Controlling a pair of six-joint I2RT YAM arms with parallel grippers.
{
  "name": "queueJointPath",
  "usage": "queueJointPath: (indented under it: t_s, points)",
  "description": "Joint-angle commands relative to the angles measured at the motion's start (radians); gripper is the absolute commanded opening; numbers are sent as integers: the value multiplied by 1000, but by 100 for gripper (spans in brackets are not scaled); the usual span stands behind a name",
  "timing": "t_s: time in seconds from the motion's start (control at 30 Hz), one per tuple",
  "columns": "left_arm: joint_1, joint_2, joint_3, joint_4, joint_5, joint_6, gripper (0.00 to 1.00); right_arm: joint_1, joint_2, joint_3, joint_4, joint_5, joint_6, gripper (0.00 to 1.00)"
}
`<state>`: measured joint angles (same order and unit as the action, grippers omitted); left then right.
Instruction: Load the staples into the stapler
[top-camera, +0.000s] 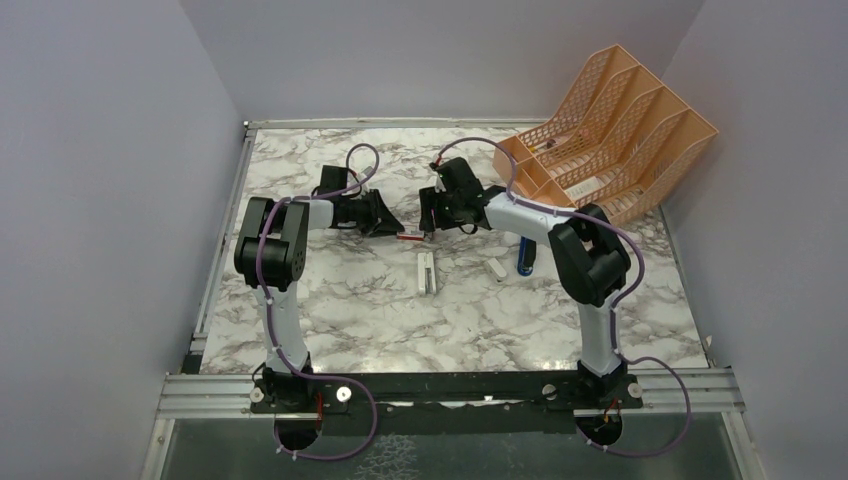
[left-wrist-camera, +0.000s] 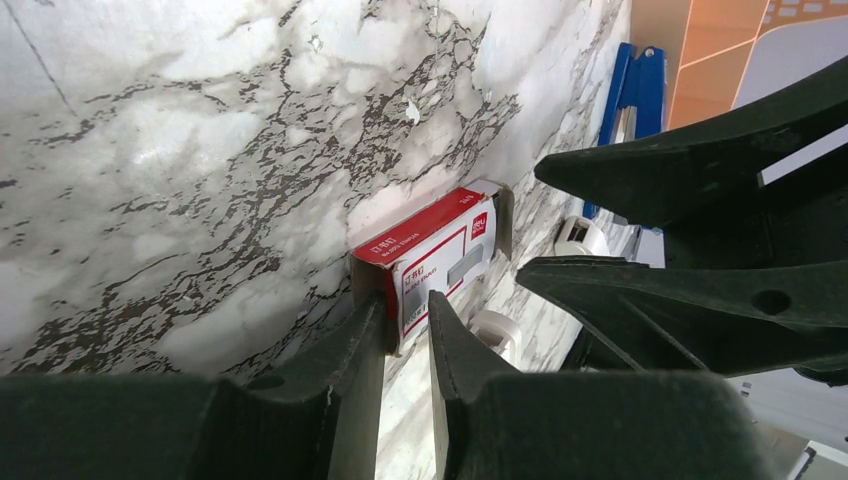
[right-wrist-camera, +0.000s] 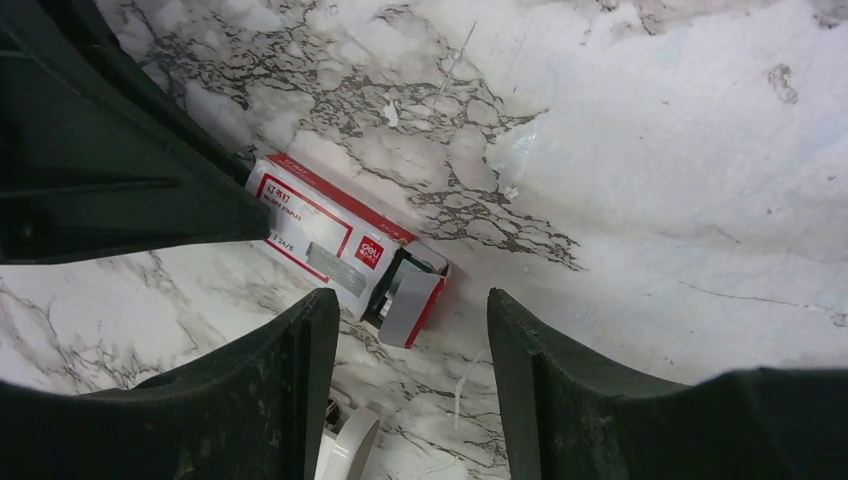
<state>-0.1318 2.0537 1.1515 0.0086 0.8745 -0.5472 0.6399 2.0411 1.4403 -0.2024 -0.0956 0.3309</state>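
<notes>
So the red-and-white box (right-wrist-camera: 320, 235) is being pinched at one end by the left gripper (left-wrist-camera: 405, 310), fingers clamped on the cardboard, down on the marble table (top-camera: 350, 320). The right gripper (right-wrist-camera: 408, 297) is partly open and closing with nothing in it, fingers spread around the box's open flap end. The stapler (top-camera: 427, 271) is being left flat on the table just on the near side of the box, between the two arms, untouched. The staples can't be made out; the box's inside is too dark.
</notes>
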Motion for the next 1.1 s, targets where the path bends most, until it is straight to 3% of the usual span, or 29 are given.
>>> queueJointPath:
  t_s: [0.0, 0.33, 0.63, 0.87, 1.07]
  points:
    - [7, -14, 8, -7, -7, 42, 22, 11, 29, 44, -65, 77, 45, 60]
    - [7, -10, 5, -7, -12, 36, 22, 12, 36, 48, -100, 150, 56, 59]
    - [13, -13, 5, -7, -7, 34, 22, 12, 25, 54, -121, 184, 84, 34]
    - [19, -21, 3, -7, 10, 33, 15, 11, 39, 52, -102, 131, 91, 27]
    - [20, -21, -11, 14, 27, 19, 12, 9, 57, 52, -99, 103, 101, 26]
